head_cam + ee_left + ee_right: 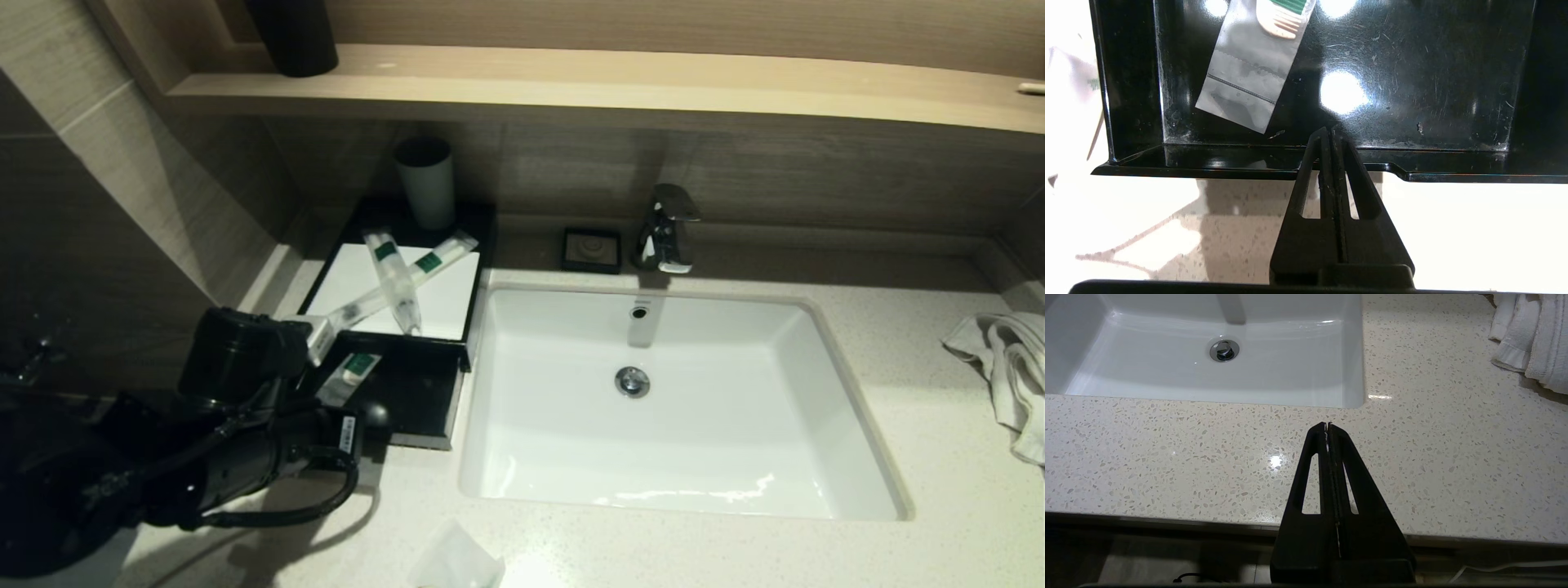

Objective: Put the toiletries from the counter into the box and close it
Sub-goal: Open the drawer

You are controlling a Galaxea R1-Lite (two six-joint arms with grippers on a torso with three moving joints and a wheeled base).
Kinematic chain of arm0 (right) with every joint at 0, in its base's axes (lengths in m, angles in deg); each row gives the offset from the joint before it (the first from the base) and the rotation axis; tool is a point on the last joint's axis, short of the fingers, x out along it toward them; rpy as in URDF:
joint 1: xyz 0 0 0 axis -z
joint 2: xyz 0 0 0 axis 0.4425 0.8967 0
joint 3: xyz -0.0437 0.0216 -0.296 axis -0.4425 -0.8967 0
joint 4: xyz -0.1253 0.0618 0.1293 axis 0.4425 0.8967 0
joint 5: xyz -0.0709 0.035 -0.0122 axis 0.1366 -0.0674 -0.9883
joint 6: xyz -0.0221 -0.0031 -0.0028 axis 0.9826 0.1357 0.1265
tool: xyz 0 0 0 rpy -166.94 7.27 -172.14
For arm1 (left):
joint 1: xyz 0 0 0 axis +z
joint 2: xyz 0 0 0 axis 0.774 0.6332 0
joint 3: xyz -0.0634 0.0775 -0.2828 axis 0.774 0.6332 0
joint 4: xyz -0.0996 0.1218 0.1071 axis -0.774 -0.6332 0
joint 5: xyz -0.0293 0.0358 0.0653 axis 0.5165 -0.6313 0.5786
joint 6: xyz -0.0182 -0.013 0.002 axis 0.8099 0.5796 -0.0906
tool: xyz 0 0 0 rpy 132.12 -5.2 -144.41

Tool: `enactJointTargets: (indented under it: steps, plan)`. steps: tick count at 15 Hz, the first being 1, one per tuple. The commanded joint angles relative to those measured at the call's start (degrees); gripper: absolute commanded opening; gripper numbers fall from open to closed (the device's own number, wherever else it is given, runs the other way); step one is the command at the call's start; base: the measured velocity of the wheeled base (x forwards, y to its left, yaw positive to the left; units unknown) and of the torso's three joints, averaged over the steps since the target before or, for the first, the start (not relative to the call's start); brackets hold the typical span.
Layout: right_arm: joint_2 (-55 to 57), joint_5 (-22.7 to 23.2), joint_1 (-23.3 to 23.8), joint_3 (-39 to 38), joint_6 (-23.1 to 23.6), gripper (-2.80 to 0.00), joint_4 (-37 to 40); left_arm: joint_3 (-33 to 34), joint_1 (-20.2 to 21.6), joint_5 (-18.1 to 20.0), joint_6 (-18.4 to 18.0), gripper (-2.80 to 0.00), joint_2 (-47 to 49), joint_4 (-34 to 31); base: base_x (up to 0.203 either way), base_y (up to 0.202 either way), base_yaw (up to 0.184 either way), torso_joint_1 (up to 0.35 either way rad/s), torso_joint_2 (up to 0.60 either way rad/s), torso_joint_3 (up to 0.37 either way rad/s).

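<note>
Nearest: one soft clear plastic packet (457, 563) on the speckled off-white stone counter (939, 457); right gripper (1327, 424) parked over the counter's front edge, fingers pressed together, empty. Left gripper (1331, 130), fingers pressed together and empty, tips at the front lip of the flat black box's open drawer (1412, 102), green-labelled packet (1249, 77) inside. Farther back, two long slim tubes (392, 278) lie crossed on the box's white top panel (351, 282).

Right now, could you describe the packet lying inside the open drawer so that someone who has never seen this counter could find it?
Start at the white sink; to its left sits the black box with its drawer pulled out toward the counter's front edge. The short packet lies on the drawer's glossy black floor, near its left wall. Unlike the two long slim tubes crossed on the white top panel, it is short, flat, green-labelled, holding a small comb.
</note>
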Motion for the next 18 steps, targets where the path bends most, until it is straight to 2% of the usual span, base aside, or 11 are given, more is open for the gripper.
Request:
enactJointTargets:
  steps: [1, 18]
  plan:
    - [0.0, 0.0, 0.0, 0.0, 0.0, -2.8, 0.0, 0.4, 0.0, 0.0, 0.1, -2.8, -1.0, -0.8, 0.0, 0.0, 0.0, 0.0, 0.0, 0.0]
    - [0.0, 0.0, 0.0, 0.0, 0.1, -2.8, 0.0, 0.4, -0.1, 0.0, -0.5, -2.8, -2.8, -7.1, 0.0, 0.0, 0.0, 0.0, 0.0, 0.0]
